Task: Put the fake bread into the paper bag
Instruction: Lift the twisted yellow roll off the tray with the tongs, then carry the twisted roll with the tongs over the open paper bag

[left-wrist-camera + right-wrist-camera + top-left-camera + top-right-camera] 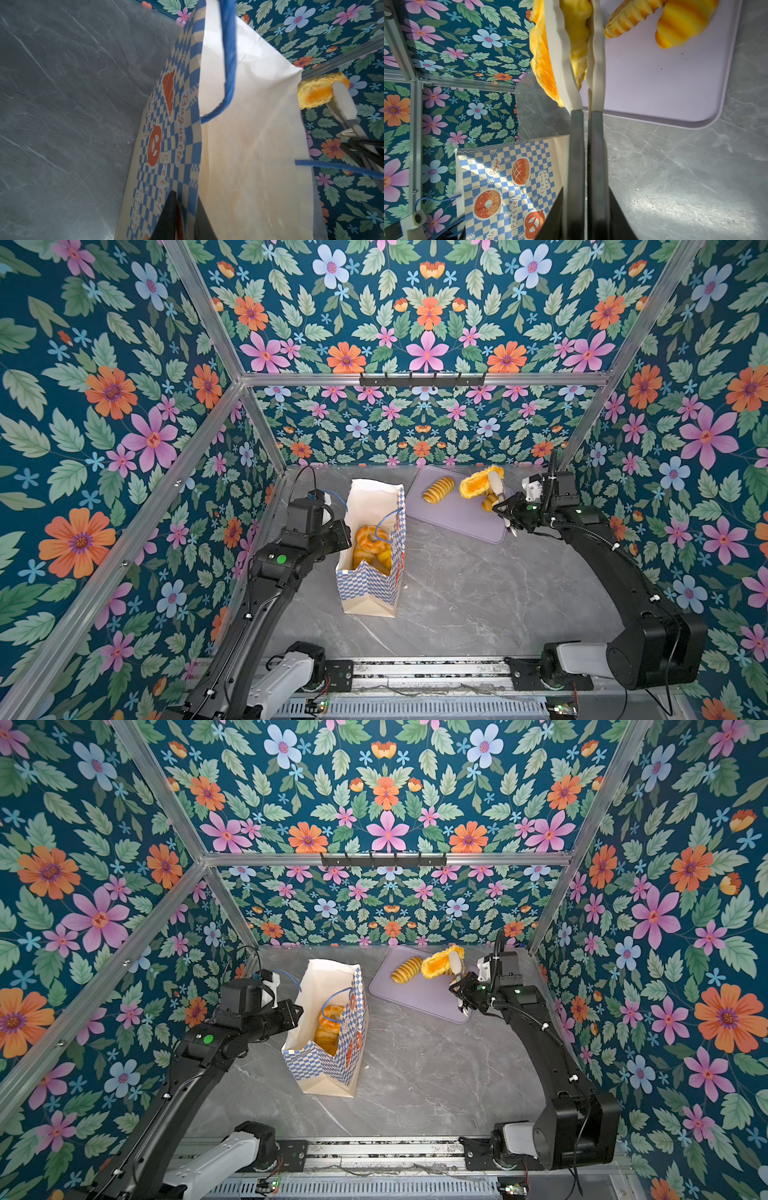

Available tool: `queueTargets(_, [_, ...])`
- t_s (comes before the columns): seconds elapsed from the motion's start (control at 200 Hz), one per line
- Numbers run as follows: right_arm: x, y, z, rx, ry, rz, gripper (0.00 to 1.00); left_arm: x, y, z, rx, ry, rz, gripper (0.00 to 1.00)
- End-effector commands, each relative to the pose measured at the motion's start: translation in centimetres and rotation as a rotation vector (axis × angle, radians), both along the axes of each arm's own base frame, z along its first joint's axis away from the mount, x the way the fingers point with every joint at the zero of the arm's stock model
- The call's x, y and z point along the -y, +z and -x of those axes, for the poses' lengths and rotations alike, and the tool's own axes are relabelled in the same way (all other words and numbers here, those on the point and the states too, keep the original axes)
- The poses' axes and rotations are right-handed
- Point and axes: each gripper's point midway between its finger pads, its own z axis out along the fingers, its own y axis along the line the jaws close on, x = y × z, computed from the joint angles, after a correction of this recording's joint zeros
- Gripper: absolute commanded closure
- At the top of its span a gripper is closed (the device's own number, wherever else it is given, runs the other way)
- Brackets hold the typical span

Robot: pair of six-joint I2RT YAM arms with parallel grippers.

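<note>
The blue-and-white checkered paper bag (pixel 370 589) (pixel 328 1069) stands open on the grey table, with several golden pieces of fake bread (pixel 372 545) (pixel 330 1019) inside. My left gripper (pixel 185 218) (pixel 347 537) is shut on the bag's left wall near the rim. My right gripper (pixel 577 31) (pixel 496 485) is shut on a yellow-orange pastry (pixel 542 52) (pixel 478 483) (pixel 436 965), held above the lilac tray. A ridged loaf (pixel 438 489) (pixel 629 18) and a croissant (pixel 681 22) (pixel 489 502) lie on the tray.
The lilac tray (pixel 465 518) (pixel 664 83) lies at the back right, just right of the bag. Blue cord handles (pixel 228 62) hang over the bag's mouth. Flowered walls with metal posts close in the left, right and back sides.
</note>
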Motion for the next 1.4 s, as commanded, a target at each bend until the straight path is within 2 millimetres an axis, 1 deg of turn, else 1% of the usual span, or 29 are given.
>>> queueTargets(0.0, [0.2, 0.9, -0.2, 0.039, 0.005, 0.019, 0.74, 0.1, 0.5, -0.2, 0.016, 0.001, 0.009, 0.84])
queueTargets(0.365, [0.0, 1.3, -0.5, 0.047, 0.015, 0.024, 0.75, 0.1, 0.6, -0.2, 0.02, 0.001, 0.011, 0.84])
queueTargets(0.54, [-0.2, 2.2, -0.4, 0.071, 0.024, 0.037, 0.75, 0.1, 0.5, -0.3, 0.016, 0.001, 0.009, 0.84])
queueTargets(0.705, [-0.8, 3.2, -0.4, 0.1, 0.047, 0.058, 0.75, 0.1, 0.4, -0.3, 0.017, 0.002, 0.008, 0.84])
queueTargets(0.98, [-3.2, 6.3, 0.2, 0.203, 0.127, 0.101, 0.75, 0.0, 0.5, -0.2, 0.018, 0.004, 0.009, 0.84])
queueTargets(1.14, [-4.9, 8.1, 0.8, 0.264, 0.181, 0.108, 0.75, 0.0, 0.5, -0.2, 0.019, 0.003, 0.01, 0.85])
queueTargets(1.395, [-8.4, 10.7, 2.3, 0.351, 0.297, 0.118, 0.75, 0.2, 0.6, -0.2, 0.027, -0.004, 0.015, 0.84])
